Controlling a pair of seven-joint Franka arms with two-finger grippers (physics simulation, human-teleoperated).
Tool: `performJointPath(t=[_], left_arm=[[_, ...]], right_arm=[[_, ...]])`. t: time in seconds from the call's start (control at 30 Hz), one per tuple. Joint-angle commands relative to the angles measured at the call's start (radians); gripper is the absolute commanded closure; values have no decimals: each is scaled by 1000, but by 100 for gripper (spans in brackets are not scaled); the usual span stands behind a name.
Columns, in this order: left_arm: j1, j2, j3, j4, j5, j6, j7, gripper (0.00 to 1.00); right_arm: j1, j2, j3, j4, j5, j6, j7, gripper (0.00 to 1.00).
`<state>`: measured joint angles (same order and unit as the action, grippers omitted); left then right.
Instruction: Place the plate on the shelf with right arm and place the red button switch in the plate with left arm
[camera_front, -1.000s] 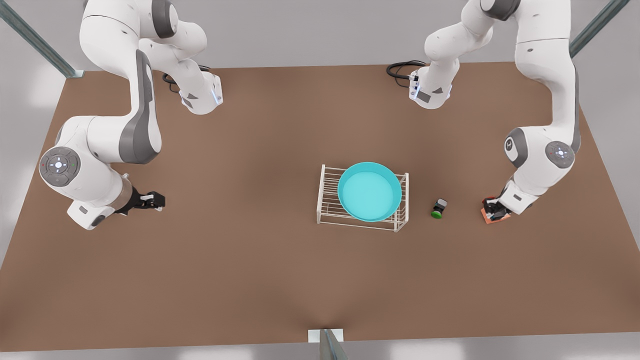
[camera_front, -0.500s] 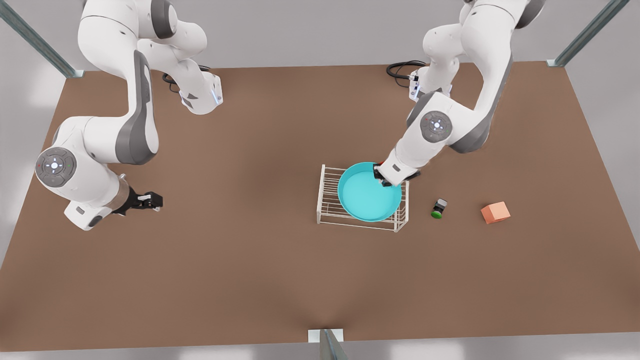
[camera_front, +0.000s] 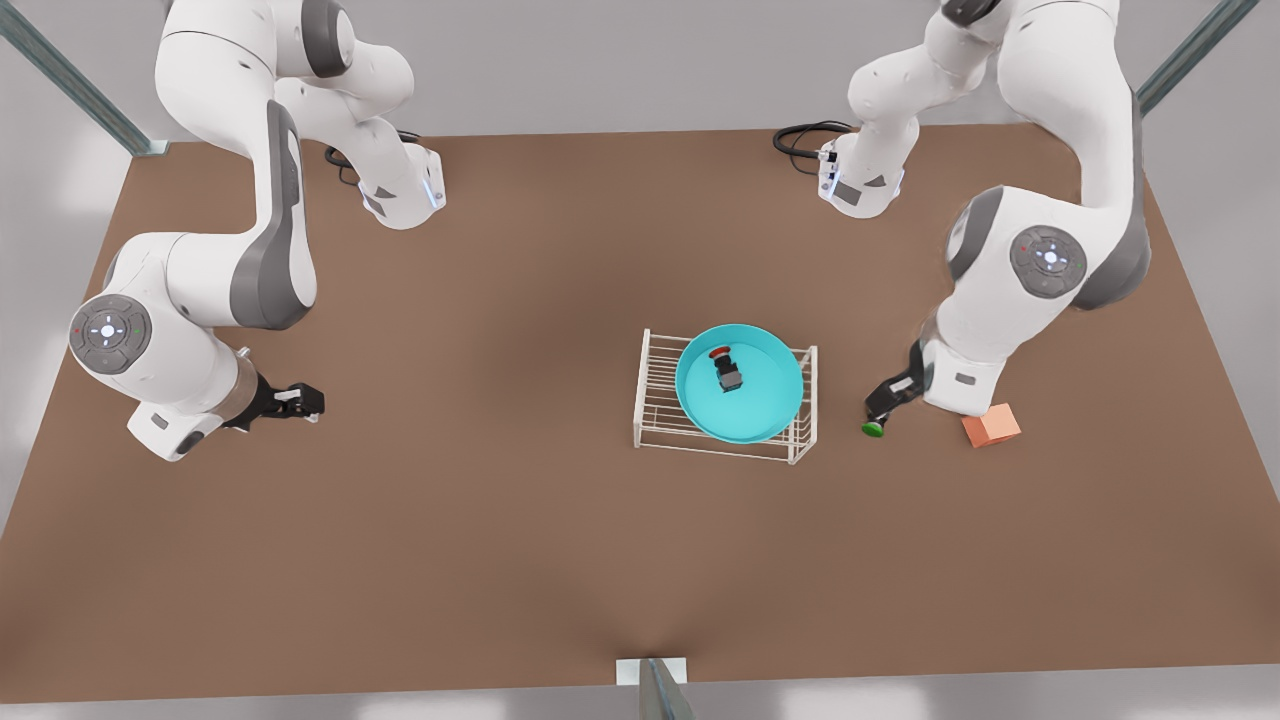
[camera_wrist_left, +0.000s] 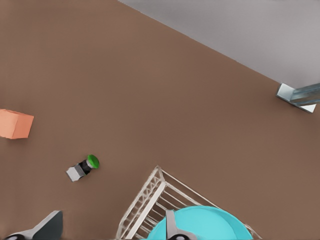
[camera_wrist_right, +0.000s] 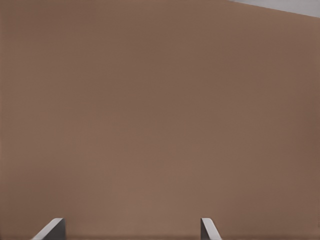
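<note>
Tabletop (camera_front: 500, 560), brown and broad, carries everything; two white arms reach in from its far edge; the right arm waits on the front view's left, well apart from the work, its right gripper (camera_front: 300, 402) well up over bare table with its fingers (camera_wrist_right: 52, 227) spread and nothing between them; the left arm stands on the front view's right, its left gripper (camera_front: 885, 400) hanging just by the green-capped switch (camera_front: 873, 428), its fingers (camera_wrist_left: 50, 225) wide apart and holding nothing; the shelf (camera_front: 660, 390) sits near the table's middle; the plate (camera_front: 775, 395) rests on top of it, toward the end nearer the left arm; the orange cube (camera_front: 991, 425) lies on the table just beside the left arm's wrist; the red button switch (camera_front: 725, 372) lies on its side inside the plate, a little off centre, long axis running roughly toward the far edge with the red cap at the far end; from the left gripper it lies toward the front view's left, across the plate's rim, and the left arm is much the nearer of the two; judging by how things lie, both placements look done, so what remains is likely for the left arm to draw clear without nudging the green-capped switch or the shelf
</note>
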<state>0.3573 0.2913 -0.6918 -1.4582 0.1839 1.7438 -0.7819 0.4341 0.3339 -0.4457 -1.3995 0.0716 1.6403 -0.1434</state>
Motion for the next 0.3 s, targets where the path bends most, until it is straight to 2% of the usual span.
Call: performJointPath(t=[0.0,0.03,0.07,0.1,0.27], left_arm=[[23,-18,0,30,12,-308,656,0],[31,-17,9,68,15,-334,667,0],[-230,-24,386,107,-74,-363,806,0],[-293,-95,528,1,-195,-241,823,0],[-327,-57,522,42,-181,-236,819,0]], right_arm=[[0,-1,-1,0,1,-1,-5,0],[0,-1,-2,0,1,-1,-5,0],[0,-1,-2,0,2,-1,-5,0],[0,-1,-2,0,2,-1,-5,0],[-17,-3,-8,7,5,-1,-8,0]])
